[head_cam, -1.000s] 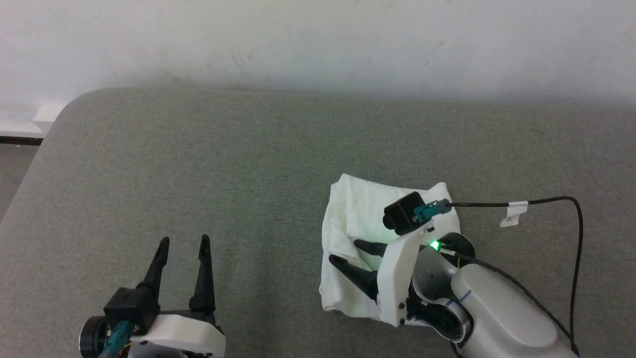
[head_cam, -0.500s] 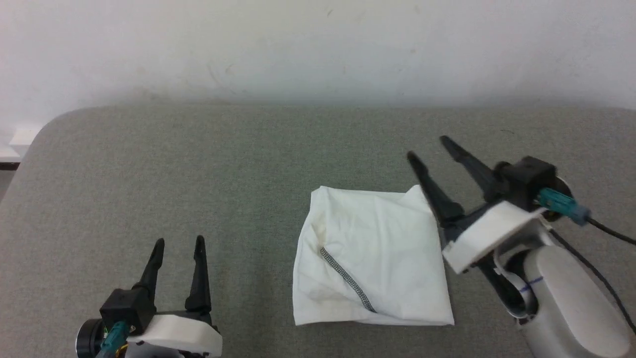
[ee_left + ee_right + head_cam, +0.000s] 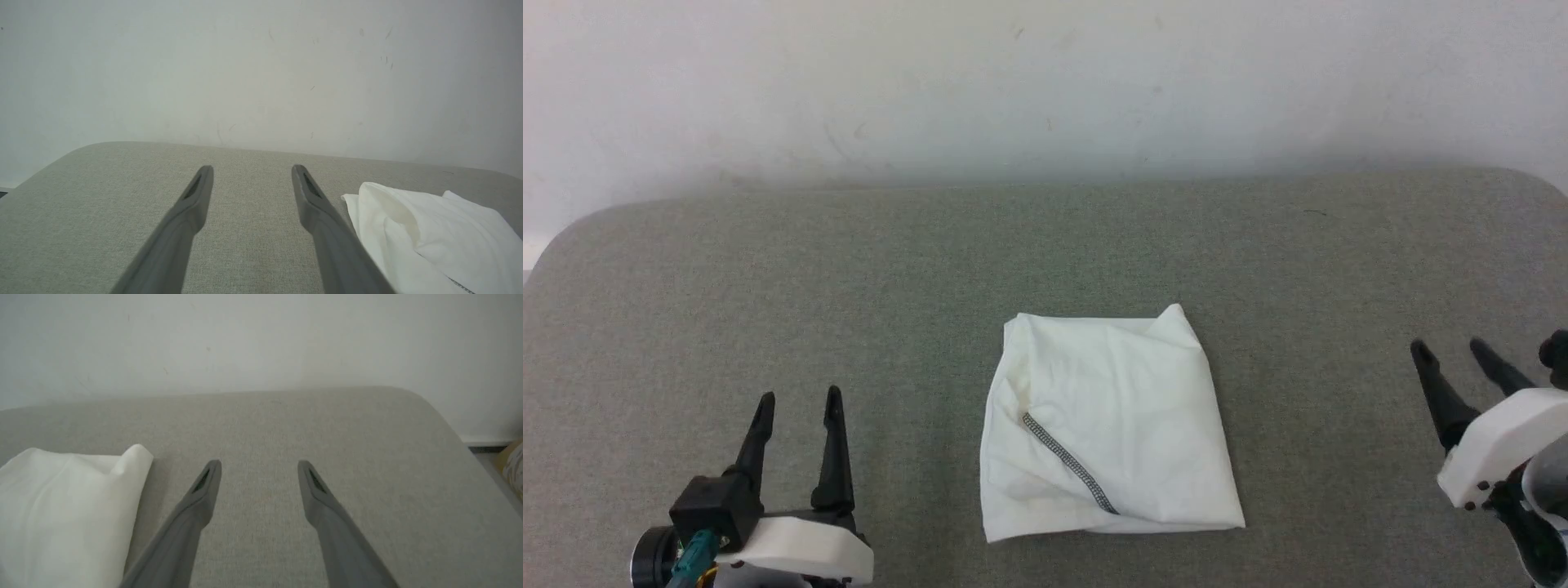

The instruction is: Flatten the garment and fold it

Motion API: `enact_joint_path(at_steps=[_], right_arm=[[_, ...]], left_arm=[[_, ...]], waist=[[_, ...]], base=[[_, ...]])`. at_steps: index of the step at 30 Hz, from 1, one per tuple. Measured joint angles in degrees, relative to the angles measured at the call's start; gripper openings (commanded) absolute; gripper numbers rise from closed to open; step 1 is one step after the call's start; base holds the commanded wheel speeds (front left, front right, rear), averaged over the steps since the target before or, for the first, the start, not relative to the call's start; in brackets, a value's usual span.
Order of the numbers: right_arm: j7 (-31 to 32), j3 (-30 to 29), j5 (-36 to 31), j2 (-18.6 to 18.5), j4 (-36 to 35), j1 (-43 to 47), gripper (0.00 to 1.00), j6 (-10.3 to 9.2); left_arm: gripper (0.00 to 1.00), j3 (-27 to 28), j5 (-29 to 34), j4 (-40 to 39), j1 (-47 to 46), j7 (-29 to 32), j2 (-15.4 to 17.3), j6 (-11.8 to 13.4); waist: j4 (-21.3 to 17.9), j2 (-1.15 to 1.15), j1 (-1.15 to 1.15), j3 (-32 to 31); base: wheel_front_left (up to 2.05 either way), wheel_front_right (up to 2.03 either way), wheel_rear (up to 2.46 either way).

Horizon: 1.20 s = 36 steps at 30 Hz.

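Grey woven surface (image 3: 849, 278), rounded corners, butted against a scuffed white wall (image 3: 1045, 82). Garment (image 3: 1107, 433) lies mid-surface, folded to a rough square, zigzag seam showing. Left gripper (image 3: 800, 395) and right gripper (image 3: 1449, 346) flank it, both clear of it, fingers spread, empty

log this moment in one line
garment: folded, lying on grey surface | left gripper: open, empty | right gripper: open, empty, clear of garment
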Motion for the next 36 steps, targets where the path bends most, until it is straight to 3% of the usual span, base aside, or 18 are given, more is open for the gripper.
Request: enact_joint_path(at_steps=[7, 12, 17, 27, 28, 30, 36], right_arm=[[24.7, -2.6, 14.1, -2.7, 7.0, -0.1, 1.0, -0.01], [35.0, -5.3, 25.6, 2.3, 11.6, -3.4, 1.0, -0.01], [38.0, -3.3, 29.8, 7.2, 17.2, -8.0, 1.0, -0.01], [32.0, 5.2, 30.8, 8.6, 27.9, -14.4, 1.0, 0.0], [31.6, 6.3, 30.7, 8.3, 28.7, -14.7, 0.62, 0.02], [31.1, 7.9, 30.9, 7.9, 29.9, -15.6, 0.03, 0.05], [28.7, 16.6, 30.4, 4.4, 27.7, -15.7, 0.0, 0.0]], left_arm=[[1.0, 0.2, 0.0, 0.0, 0.0, -0.1, 0.2, 0.2], [1.0, 0.0, 0.0, 0.0, -0.3, -0.1, 0.1, 0.2], [1.0, -0.5, 0.1, 0.2, -1.9, -0.2, -0.4, -0.1], [1.0, -0.6, 0.8, 1.0, -4.6, -0.2, -0.8, -0.6], [1.0, -0.5, 0.8, 1.2, -4.6, -0.2, -0.9, -0.6], [1.0, -0.5, 0.8, 1.3, -4.6, -0.2, -1.1, -0.6], [1.0, 0.1, 1.6, 1.5, -4.6, -0.2, -1.3, -0.7]], waist=[[0.5, 0.0, 0.0, 0.1], [1.4, 0.0, 0.0, 0.8], [2.7, 0.0, 0.0, 2.1], [5.3, 0.0, 0.01, 4.6], [5.4, 0.0, 0.01, 4.7], [5.6, 0.0, 0.01, 4.7], [4.5, 0.0, 0.01, 4.0]], base=[[0.0, 0.0, 0.0], [0.0, 0.0, 0.0], [0.0, 0.0, 0.0], [0.0, 0.0, 0.0], [0.0, 0.0, 0.0], [0.0, 0.0, 0.0], [0.0, 0.0, 0.0]])
